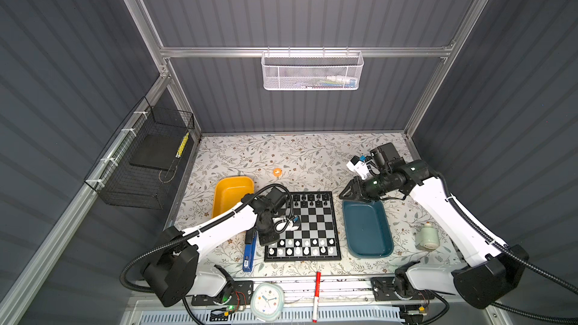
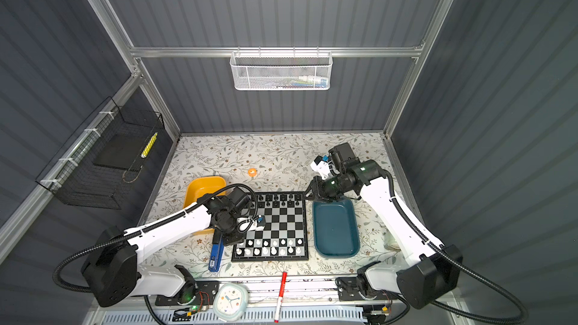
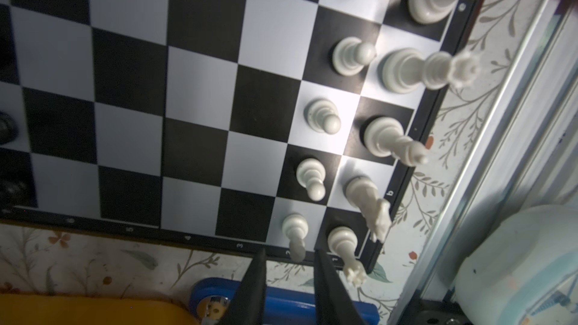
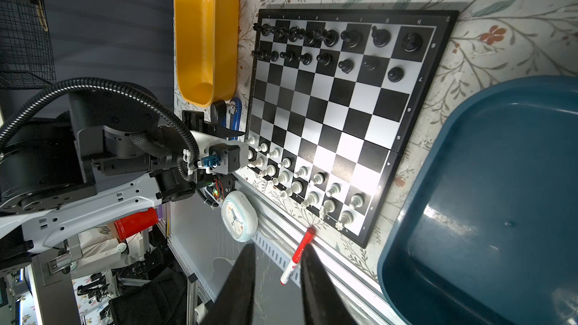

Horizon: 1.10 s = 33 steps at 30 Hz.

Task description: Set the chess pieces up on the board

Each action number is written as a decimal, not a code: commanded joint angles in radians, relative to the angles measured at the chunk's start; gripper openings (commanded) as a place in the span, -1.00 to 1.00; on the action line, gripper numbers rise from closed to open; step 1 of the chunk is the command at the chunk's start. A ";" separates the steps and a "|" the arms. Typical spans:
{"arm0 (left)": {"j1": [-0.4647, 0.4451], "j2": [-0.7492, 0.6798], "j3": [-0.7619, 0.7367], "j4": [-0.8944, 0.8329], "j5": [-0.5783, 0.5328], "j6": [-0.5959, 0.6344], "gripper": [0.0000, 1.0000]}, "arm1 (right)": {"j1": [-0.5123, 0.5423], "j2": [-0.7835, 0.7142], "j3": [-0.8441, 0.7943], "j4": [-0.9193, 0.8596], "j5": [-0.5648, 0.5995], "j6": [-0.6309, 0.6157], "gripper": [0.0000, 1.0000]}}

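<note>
The board (image 1: 312, 223) lay flat mid-worktop (image 1: 250, 157), the white chess pieces (image 1: 298, 246) standing in two rows along its 6 o'clock edge and the black chess pieces (image 1: 311, 200) in two rows along its 12 o'clock edge, with a teal tray (image 1: 366, 229) at its 3 o'clock and a yellow tray (image 1: 231, 192) at its 10 o'clock. The left pincer (image 3: 290, 256) hung at the board's 8 o'clock corner, just outside the frame beside the corner white pieces, its jaws a narrow gap apart and holding nothing. The right pincer (image 4: 278, 251) was over the teal tray's 12 o'clock end, off the board's 2 o'clock corner, likewise slightly parted and empty.
</note>
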 commanded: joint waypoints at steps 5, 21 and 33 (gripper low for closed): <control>0.001 0.013 0.169 -0.060 -0.078 0.030 -0.33 | -0.017 0.081 0.085 0.050 0.018 -0.021 -0.42; 0.249 0.362 0.810 -0.223 -0.109 -0.029 0.18 | -0.170 0.159 0.139 0.311 0.101 0.016 -0.29; 0.282 0.536 1.034 -0.243 -0.176 -0.205 0.76 | -0.355 0.131 0.045 0.495 0.130 0.073 -0.19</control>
